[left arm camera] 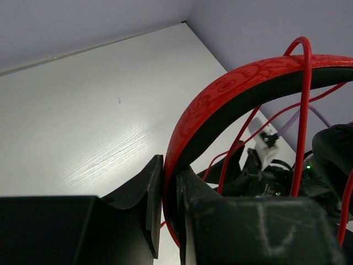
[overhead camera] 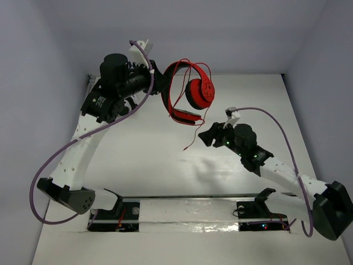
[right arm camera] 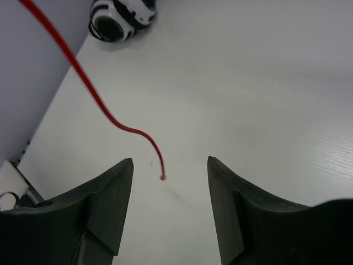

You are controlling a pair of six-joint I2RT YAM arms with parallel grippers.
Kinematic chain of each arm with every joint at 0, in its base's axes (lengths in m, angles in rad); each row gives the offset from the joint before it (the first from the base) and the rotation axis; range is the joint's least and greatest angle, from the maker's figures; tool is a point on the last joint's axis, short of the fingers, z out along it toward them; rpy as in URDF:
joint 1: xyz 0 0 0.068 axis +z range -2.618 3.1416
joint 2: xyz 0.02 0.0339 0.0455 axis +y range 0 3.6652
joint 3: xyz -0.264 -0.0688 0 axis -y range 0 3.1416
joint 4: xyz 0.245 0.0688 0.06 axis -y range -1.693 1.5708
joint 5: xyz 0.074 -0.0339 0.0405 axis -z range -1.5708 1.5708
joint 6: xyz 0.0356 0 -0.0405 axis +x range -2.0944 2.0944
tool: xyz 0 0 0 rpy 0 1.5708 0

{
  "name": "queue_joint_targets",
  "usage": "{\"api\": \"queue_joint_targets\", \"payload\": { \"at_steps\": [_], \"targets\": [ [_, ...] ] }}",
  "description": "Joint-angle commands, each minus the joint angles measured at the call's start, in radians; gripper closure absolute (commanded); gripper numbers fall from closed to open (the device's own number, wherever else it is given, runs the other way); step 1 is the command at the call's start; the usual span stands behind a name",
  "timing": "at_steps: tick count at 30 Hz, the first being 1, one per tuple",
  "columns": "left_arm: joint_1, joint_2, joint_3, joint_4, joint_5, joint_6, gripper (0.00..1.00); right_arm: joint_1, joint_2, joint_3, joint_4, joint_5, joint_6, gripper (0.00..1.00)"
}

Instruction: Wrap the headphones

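Note:
The red headphones (overhead camera: 190, 91) hang in the air at the back of the table. My left gripper (overhead camera: 164, 83) is shut on their headband (left arm camera: 231, 88), which sits pinched between the jaws (left arm camera: 170, 165). The thin red cable (left arm camera: 302, 110) loops over the headband in a few turns. Its loose end (overhead camera: 185, 149) dangles down toward the table. My right gripper (overhead camera: 208, 135) is open and empty, just right of and below the earcups. In the right wrist view the cable (right arm camera: 94, 96) crosses from the upper left and its tip (right arm camera: 162, 177) hangs between the open jaws (right arm camera: 170, 160), touching neither.
Black-and-white headphones (right arm camera: 118, 16) lie on the table by the wall, seen best in the right wrist view. Grey walls close in the table (overhead camera: 138, 160) at the back and sides. A metal bar (overhead camera: 187, 197) with the arm mounts runs along the near edge.

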Motion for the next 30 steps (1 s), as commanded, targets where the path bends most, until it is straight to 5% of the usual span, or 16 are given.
{"api": "queue_joint_targets", "payload": {
  "at_steps": [1, 8, 13, 15, 19, 22, 30],
  "targets": [
    [0.005, -0.061, 0.027, 0.071, 0.028, -0.038, 1.00, -0.002, 0.074, 0.018, 0.044, -0.114, -0.007, 0.37],
    [0.005, -0.079, 0.015, 0.072, 0.027, -0.045, 1.00, -0.002, 0.212, 0.040, 0.246, -0.250, -0.035, 0.36],
    [0.005, -0.080, 0.019, 0.069, 0.037, -0.051, 1.00, -0.002, 0.361, 0.083, 0.412, -0.114, -0.037, 0.36],
    [0.005, -0.079, 0.022, 0.069, 0.037, -0.054, 1.00, -0.002, 0.425, 0.109, 0.440, -0.065, -0.047, 0.43],
    [0.005, -0.070, 0.028, 0.077, 0.014, -0.066, 1.00, -0.002, 0.429, 0.069, 0.536, -0.094, 0.015, 0.86],
    [0.005, -0.059, 0.012, 0.113, -0.007, -0.100, 1.00, 0.008, 0.416, 0.034, 0.520, -0.140, 0.063, 0.99],
    [0.005, -0.048, -0.168, 0.329, -0.189, -0.268, 1.00, 0.183, 0.354, 0.049, 0.236, -0.033, 0.088, 1.00]
  ]
}}
